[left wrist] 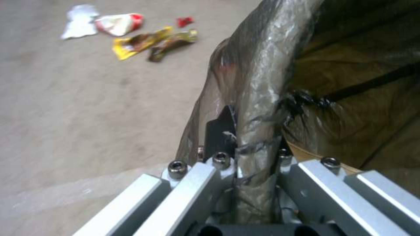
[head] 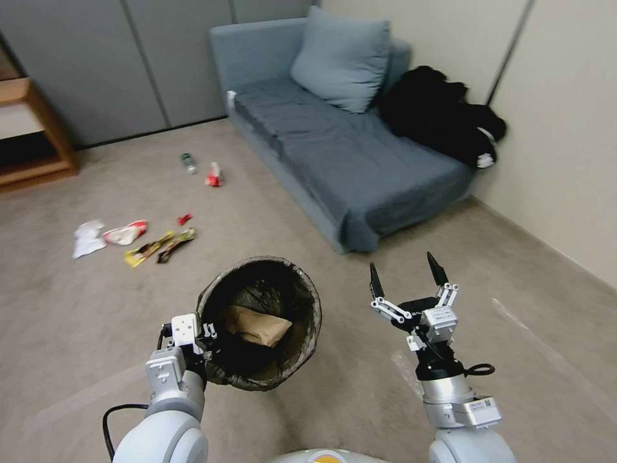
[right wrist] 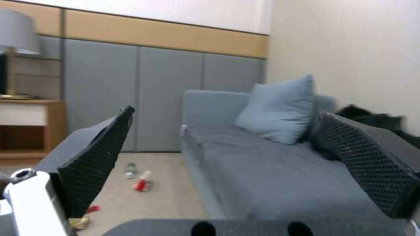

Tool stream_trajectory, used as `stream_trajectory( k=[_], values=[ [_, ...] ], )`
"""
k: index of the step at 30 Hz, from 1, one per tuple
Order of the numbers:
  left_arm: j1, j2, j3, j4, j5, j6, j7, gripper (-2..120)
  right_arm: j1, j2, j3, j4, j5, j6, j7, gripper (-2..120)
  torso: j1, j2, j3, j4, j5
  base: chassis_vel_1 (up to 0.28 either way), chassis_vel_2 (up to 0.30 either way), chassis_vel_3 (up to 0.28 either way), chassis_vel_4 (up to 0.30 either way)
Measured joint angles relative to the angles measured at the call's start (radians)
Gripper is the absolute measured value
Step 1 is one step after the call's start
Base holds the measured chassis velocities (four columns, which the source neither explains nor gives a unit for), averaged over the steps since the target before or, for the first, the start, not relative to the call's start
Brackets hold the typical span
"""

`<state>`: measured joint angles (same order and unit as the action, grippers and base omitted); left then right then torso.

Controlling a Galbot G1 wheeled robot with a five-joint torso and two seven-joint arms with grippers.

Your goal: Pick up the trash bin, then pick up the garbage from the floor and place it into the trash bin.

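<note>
My left gripper (head: 204, 334) has its jaws clamped on the near-left rim of the trash bin (head: 302, 283), pinching the dark bag liner (left wrist: 258, 98) folded over that rim; the bin is held tilted, its mouth open toward my head camera. Inside lies a crumpled brown paper bag (head: 260, 326), resting against the liner. My right gripper (head: 409, 273) hangs just right of the bin, apart from it, jaws spread wide and holding nothing, fingertips pointing toward the sofa (head: 360, 161). Beyond the bin, to the left on the carpet (head: 96, 302), garbage lies in a loose cluster: a white tissue (head: 87, 238), a red-and-white wrapper (head: 125, 233) just beside it, a yellow wrapper (head: 148, 249) touching or nearly touching a darker wrapper (head: 177, 244), and a small red scrap (head: 185, 218) near them. Farther off, near the sofa's front edge, a small bottle (head: 188, 163) and a red-and-white item (head: 214, 175) lie close together but apart. The sofa carries a blue cushion (head: 340, 58) and a black heap of cloth (head: 443, 116) at its far right end. A wooden shelf unit (head: 32, 128) stands against the far left wall.
</note>
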<state>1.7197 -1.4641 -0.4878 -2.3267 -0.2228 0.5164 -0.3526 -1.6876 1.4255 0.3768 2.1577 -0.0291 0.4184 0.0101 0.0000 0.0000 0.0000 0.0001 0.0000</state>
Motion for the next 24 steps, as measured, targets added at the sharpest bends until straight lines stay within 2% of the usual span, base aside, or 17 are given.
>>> stream_trajectory(
  k=[24],
  values=[
    [-0.005,-0.005,0.003,0.014,0.008,-0.01,0.001,0,0.003,0.006,0.001,-0.002,0.002,0.005,-0.023,100,0.0,0.0,0.0,-0.0002,0.0,0.118,0.123,0.125,0.123]
  ],
)
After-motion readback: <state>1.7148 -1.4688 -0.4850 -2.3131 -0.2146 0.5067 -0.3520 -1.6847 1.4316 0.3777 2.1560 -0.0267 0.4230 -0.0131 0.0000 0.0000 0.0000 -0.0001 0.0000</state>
